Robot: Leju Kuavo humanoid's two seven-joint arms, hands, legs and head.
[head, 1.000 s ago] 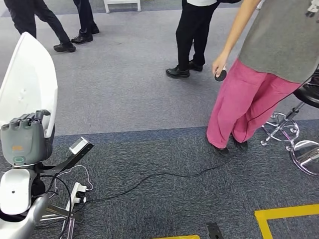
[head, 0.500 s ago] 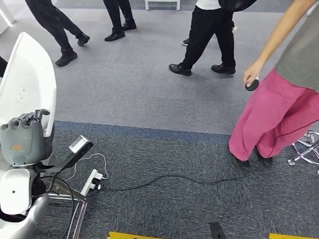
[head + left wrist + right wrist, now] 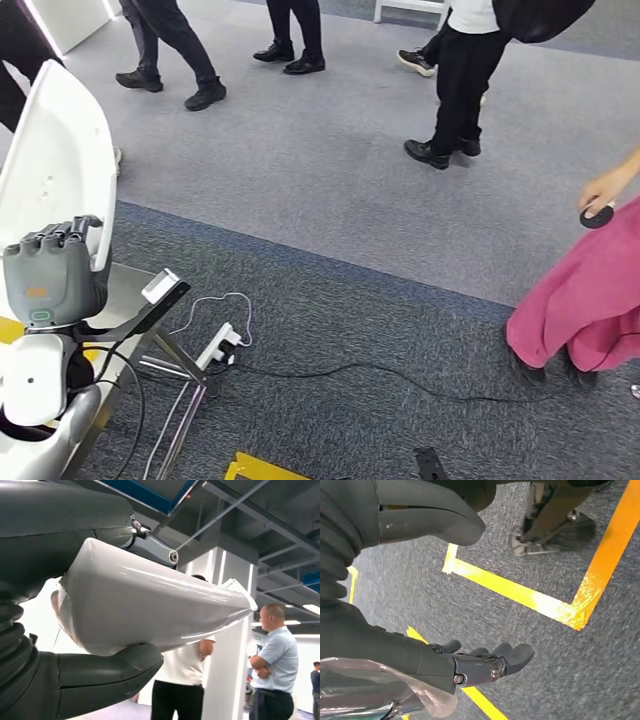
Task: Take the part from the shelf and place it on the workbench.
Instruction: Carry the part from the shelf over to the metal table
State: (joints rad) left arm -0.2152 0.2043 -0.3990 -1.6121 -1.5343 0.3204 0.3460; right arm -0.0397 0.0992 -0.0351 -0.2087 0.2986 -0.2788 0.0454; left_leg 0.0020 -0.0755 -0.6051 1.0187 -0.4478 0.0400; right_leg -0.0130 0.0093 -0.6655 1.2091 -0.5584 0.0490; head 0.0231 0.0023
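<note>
Our left hand [image 3: 56,270] grips the glossy white curved plastic part [image 3: 60,165]; our right hand [image 3: 486,662] hangs empty, fingers apart; passing people [image 3: 464,80] could jostle it loose.

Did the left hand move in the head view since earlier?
No. The left hand keeps the white part just above the white arm cover; only the floor shifted.

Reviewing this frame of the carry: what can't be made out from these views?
- White part: its lower end, hidden behind the left hand in the head view.
- Shelf: cannot be placed.
- Right hand: fingers apart over the carpet; palm side turned away.
- Small dark object in a person's hand: too small to identify.
</note>
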